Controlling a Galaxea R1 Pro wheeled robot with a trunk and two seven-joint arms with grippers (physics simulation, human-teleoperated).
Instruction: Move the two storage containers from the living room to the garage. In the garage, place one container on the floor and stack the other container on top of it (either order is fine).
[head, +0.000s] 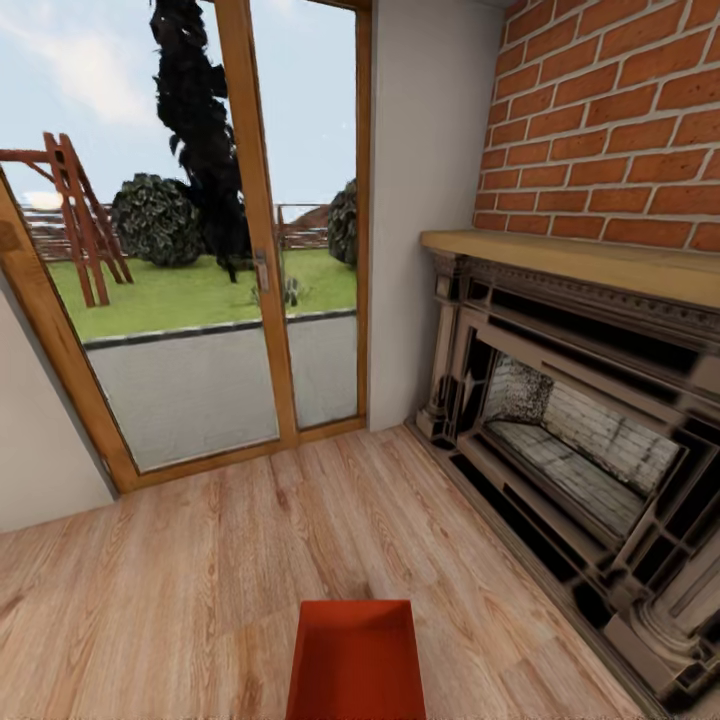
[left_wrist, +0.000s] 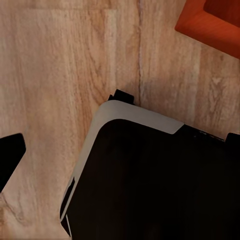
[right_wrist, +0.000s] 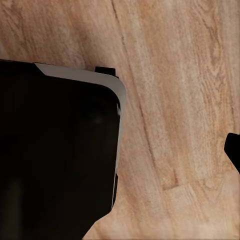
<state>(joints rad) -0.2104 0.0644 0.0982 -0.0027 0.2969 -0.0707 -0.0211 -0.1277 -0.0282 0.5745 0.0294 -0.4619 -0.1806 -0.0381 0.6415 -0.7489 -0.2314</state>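
The task is judged to be at an early stage: a single orange-red storage container (head: 355, 660) is seen at the bottom centre of the head view, resting on the light wood plank floor (head: 180, 580) of the living room, and nothing of the garage or its concrete is in sight, so the carrying and the stacking are both taken as still to be done (the second container cannot be placed from these pictures). A corner of the same smooth, plain-walled bin (left_wrist: 210, 25) is caught at the upper right of the left wrist view, apart from the dark, rounded robot base (left_wrist: 150, 180) with its pale grey trim, which is also seen in the right wrist view (right_wrist: 55, 150). The state of either gripper cannot be told, since only a black edge is glimpsed at each wrist frame's border and no fingers are made out. In the upper left of the head view a glazed door with a warm timber frame (head: 262, 250) is shown, with lawn and shrubs beyond; at the right a dark, ornately moulded fireplace (head: 570, 440) is set under a pale wooden mantel (head: 600, 262) and a rough red brick wall (head: 610, 130).
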